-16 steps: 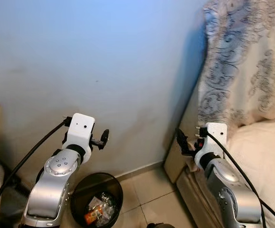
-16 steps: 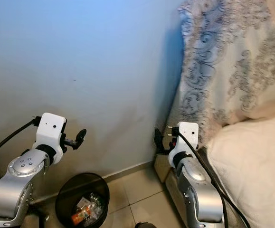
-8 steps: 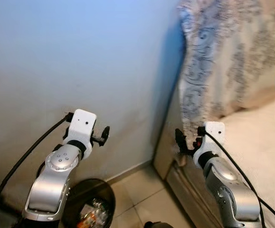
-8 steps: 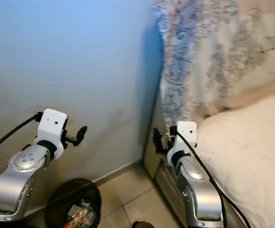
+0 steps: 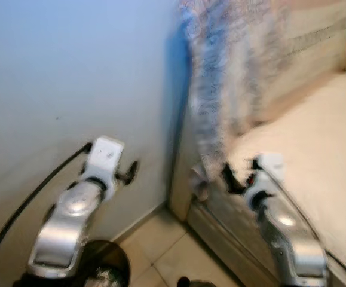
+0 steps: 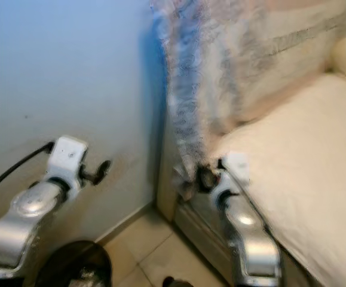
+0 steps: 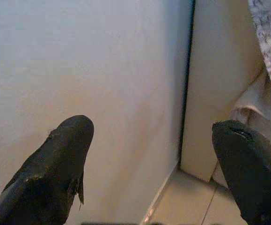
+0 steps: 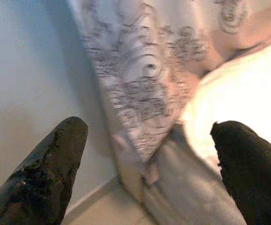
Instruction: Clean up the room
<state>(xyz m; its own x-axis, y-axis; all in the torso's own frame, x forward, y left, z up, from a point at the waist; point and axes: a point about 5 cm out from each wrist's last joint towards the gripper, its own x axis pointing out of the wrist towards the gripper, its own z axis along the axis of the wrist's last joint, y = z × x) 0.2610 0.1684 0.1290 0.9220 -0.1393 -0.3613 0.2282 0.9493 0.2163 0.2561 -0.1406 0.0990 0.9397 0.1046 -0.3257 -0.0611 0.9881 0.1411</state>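
Right, a blurred bed (image 6: 304,149) with its patterned cover (image 8: 140,79) hanging by the wall (image 5: 71,72), and the bin (image 5: 110,266) low beside my left arm. Left gripper (image 7: 149,154) and right gripper (image 8: 147,154) both spread wide, carrying nothing, raised in front, probably ready for whatever needs tidying.

A pale blue wall (image 5: 71,72) is seen beside a cream cloth (image 8: 140,79) printed with grey swirling scrollwork, and the bed (image 6: 298,173) is covered in plain cream. The floor (image 5: 161,251) is laid with beige tiles, a black bin (image 5: 104,269) is seen at the lower edge, and the silver arms are tipped with white housings and black fingers (image 7: 55,164).
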